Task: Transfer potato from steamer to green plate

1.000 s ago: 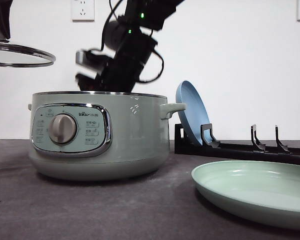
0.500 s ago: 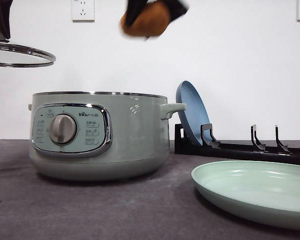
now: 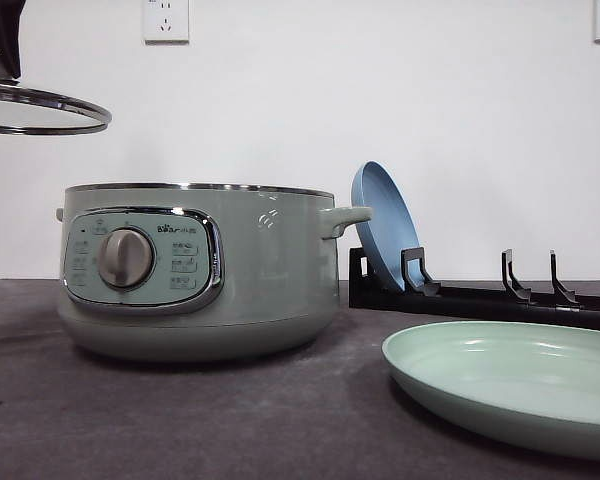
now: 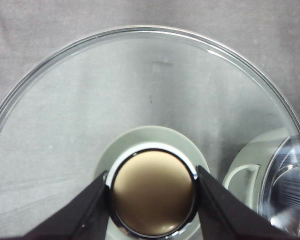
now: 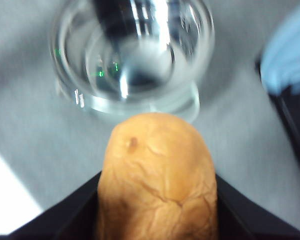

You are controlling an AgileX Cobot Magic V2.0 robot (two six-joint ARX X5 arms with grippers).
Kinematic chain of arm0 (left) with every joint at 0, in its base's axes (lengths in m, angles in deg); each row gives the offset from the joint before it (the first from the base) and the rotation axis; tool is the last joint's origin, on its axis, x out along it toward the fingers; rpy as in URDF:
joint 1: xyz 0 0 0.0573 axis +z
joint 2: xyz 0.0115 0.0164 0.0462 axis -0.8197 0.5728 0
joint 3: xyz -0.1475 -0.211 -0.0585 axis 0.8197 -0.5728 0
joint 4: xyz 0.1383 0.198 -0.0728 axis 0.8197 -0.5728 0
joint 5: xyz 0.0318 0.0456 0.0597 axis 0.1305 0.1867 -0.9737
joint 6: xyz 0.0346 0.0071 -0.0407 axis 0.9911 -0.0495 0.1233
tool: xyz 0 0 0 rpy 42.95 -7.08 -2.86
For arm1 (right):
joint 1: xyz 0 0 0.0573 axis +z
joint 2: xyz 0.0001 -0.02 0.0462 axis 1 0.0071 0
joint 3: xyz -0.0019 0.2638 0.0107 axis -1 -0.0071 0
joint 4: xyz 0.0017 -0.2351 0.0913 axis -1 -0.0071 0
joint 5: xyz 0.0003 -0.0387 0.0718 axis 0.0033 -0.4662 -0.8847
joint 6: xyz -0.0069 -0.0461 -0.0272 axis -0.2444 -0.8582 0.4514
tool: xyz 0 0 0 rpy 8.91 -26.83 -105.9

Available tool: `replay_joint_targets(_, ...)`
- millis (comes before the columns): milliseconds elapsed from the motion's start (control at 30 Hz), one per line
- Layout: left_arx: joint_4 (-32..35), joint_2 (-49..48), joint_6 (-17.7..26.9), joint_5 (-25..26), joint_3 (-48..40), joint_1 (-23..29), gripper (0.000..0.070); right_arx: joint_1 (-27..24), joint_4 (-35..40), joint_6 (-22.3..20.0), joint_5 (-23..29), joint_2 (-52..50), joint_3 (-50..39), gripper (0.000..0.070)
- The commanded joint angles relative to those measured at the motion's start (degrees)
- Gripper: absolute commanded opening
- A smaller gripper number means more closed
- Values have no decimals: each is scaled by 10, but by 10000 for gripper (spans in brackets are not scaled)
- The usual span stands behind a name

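The potato (image 5: 155,165), orange-brown and oval, is gripped between the dark fingers (image 5: 240,215) of my right gripper (image 5: 157,205), high above the open steamer (image 5: 132,55), which looks blurred below it. In the front view the sage-green steamer (image 3: 200,270) stands left of centre without its lid. The green plate (image 3: 510,380) lies bare on the table at the lower right. My left gripper (image 4: 152,192) is shut on the knob (image 4: 152,185) of the glass lid (image 4: 90,100) and holds it in the air to the upper left of the steamer, where the lid (image 3: 40,108) hangs level.
A blue plate (image 3: 385,235) leans in a black dish rack (image 3: 480,295) behind the green plate, right of the steamer's side handle (image 3: 345,218). The blue plate (image 5: 290,55) also lies off to one side below the potato. Dark grey cloth (image 3: 230,420) covers the table.
My right gripper came up out of the steamer with the potato and has risen out of the top of the front view. The held lid has not moved.
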Motion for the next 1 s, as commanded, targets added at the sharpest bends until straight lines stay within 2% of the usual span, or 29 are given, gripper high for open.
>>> replay_joint_targets(0,15,-5,-1,0,17,-1,0,-4,-14,10,2,-29,-38,238)
replay_joint_targets(200,16,-5,-1,0,17,-1,0,-28,54,48,0,-159,-215,238)
replay_joint_targets(467,15,-5,-1,0,17,-1,0,-30,192,144,-3,-268,-460,239)
replay_joint_targets(733,15,-5,-1,0,17,-2,0,-30,378,220,-3,-252,-632,239)
replay_joint_targets(967,15,-5,-1,1,17,-2,0,-30,454,228,-2,-185,-670,239)
